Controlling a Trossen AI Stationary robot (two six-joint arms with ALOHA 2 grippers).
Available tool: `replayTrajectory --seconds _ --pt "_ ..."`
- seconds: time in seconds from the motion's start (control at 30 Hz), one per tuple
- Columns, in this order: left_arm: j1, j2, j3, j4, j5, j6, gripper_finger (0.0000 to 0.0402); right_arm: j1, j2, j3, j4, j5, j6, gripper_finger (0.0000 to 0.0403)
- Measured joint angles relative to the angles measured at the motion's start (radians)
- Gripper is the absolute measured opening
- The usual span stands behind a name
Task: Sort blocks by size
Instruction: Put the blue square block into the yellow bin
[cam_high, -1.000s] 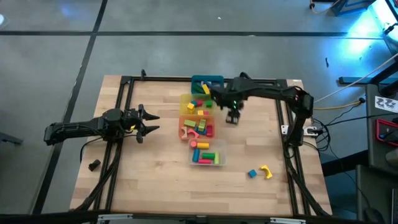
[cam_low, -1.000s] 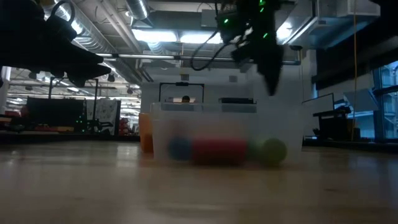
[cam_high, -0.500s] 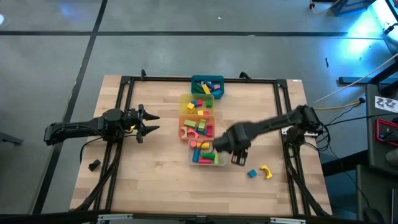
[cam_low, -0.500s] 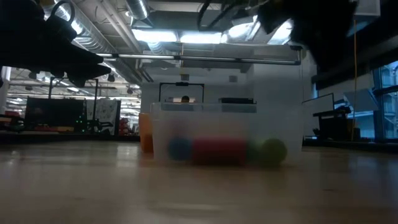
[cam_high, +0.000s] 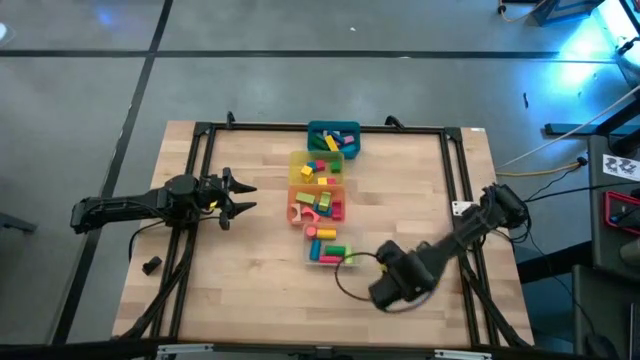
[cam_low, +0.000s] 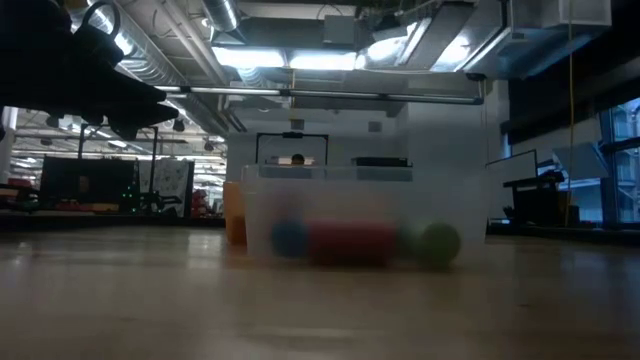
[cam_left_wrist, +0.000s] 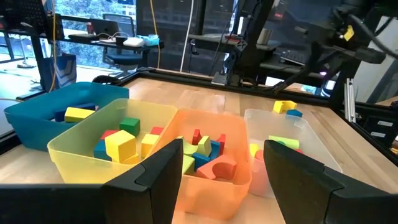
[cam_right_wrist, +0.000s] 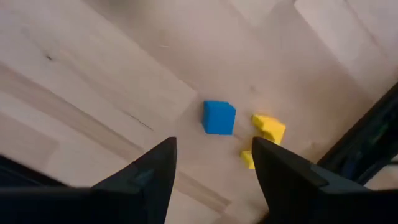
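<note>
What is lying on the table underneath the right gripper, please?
Below the open right gripper lie a blue cube and a yellow block on bare wood. From above, the arm covers both.

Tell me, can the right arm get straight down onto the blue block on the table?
Probably yes. The right gripper hangs above the blue block with jaws open, and only a yellow block lies beside it, slightly apart.

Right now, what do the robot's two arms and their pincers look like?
Both arms are dark, almost black, built of jointed segments. The left pincer ends in two pointed dark fingers with flat angular faces, and a bit of yellow shows near the wrist. The right pincer has matching dark fingers, and a thin black cable loops beside its wrist.
</note>
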Motion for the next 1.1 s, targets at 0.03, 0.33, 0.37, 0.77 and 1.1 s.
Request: replayTrajectory --seconds 0.03,0.33,0.37,0.77,1.1 --pt "0.0 0.0 0.0 0.0 0.0 0.0 0.021 0.021 0.0 0.0 -0.001 0.015 0.053 0.0211" --pt "0.0 0.0 0.0 0.0 0.0 0.0 0.021 0.146 0.072 0.001 -0.007 0.067 0.331 0.0211" --pt "0.0 0.0 0.0 0.0 0.0 0.0 0.021 0.15 0.085 0.001 -0.003 0.067 0.335 0.0211" --pt "0.0 -0.001 0.0 0.0 0.0 0.0 0.021 0.156 0.21 0.0 -0.004 0.083 0.301 0.0211" --pt "0.0 0.0 0.0 0.0 0.0 0.0 0.021 0.156 0.209 -0.033 -0.057 0.106 0.274 0.0211"
